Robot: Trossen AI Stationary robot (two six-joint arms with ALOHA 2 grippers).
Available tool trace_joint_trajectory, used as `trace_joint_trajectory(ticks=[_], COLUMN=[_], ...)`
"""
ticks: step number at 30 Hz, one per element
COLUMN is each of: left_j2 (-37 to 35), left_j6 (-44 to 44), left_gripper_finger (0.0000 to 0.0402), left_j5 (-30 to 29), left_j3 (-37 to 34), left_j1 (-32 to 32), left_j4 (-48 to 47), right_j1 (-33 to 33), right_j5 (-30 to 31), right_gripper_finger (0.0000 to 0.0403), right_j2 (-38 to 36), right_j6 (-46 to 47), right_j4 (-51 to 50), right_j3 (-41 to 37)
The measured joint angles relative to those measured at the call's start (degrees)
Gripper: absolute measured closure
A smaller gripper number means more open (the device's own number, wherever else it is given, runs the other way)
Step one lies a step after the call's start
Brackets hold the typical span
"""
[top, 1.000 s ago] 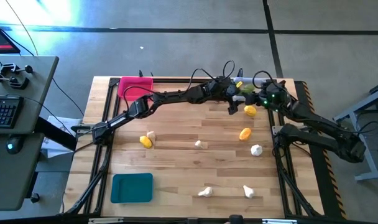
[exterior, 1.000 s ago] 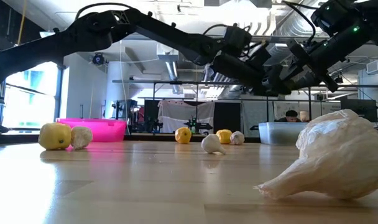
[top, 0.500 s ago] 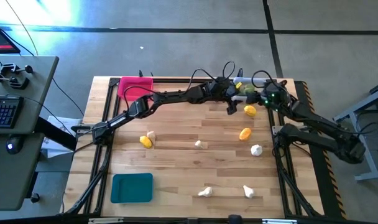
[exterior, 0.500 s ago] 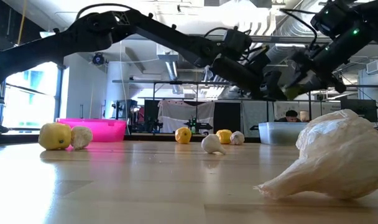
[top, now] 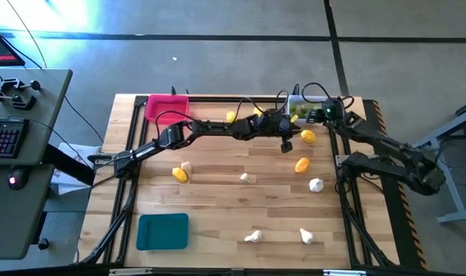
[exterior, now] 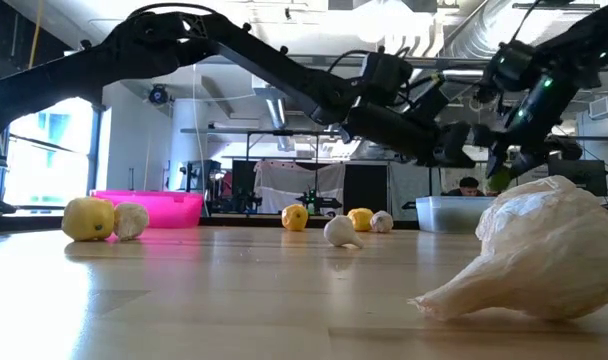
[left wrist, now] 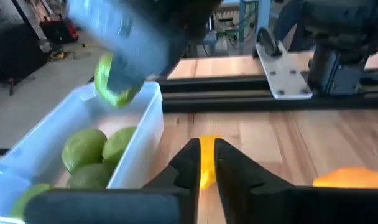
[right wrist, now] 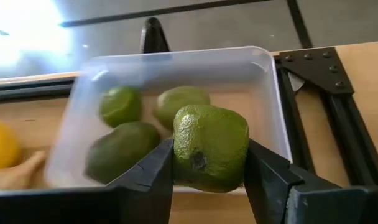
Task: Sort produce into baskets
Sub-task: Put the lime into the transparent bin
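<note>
The right gripper (right wrist: 207, 171) hangs over the clear basket (right wrist: 273, 99) at the table's far right corner, its fingers pinching a lime (right wrist: 211, 146) across its widest part; at least four more limes (right wrist: 120, 106) already lie in the bin below. The lime looks light and firm, a toy piece with a dimpled skin (no sign of it denting under the pinch, so I judge it stiff); being round and smooth it could roll out of a shallow grip, so a hold across the middle, as here, seems the safe one. The left gripper (left wrist: 204, 165) sits well above the table just beside that same basket, its fingers close together with nothing visibly between them; a lemon (left wrist: 206, 163) shows in the narrow gap beyond, on the wood. Out on the boards, more lemons (top: 302, 164) and knobbly garlic bulbs (top: 316, 184) wait; the garlic looks lumpy and tapered, best taken at the fat body, not the tip. The pink basket (top: 166, 106) stands at the far left, the teal basket (top: 162, 231) at the near left.
</note>
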Motion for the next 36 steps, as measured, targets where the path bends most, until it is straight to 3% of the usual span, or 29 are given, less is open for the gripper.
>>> trace_joint_trajectory(ticks=[4,10,22,31,36], left_j2=[-2.4,-8.9,-25.5,-37.0,-42.3], left_j6=[0.8,3.8,3.1,3.0,2.9], left_gripper_finger=[0.0396,0.0399,0.0399,0.0399,0.0399], left_j5=[1.8,2.9,2.4,-4.2,-9.6], left_j3=[-3.5,-12.0,-37.0,-52.2,-59.8], left_j1=[0.0,0.0,0.1,-1.2,-2.2], left_j4=[2.8,5.9,19.5,22.1,24.4], right_j1=[-2.1,-5.6,-6.4,-6.3,-6.1], right_j5=[-0.3,-0.7,-3.7,-3.9,-4.0], right_gripper_finger=[0.0254,0.0254,0.0245,0.0181,0.0167], right_j2=[4.6,8.8,10.1,10.6,10.5], right_j6=[0.8,6.4,12.7,12.9,12.1], right_j4=[3.4,4.4,5.8,4.2,4.2], right_j3=[0.0,0.0,0.0,0.0,0.0])
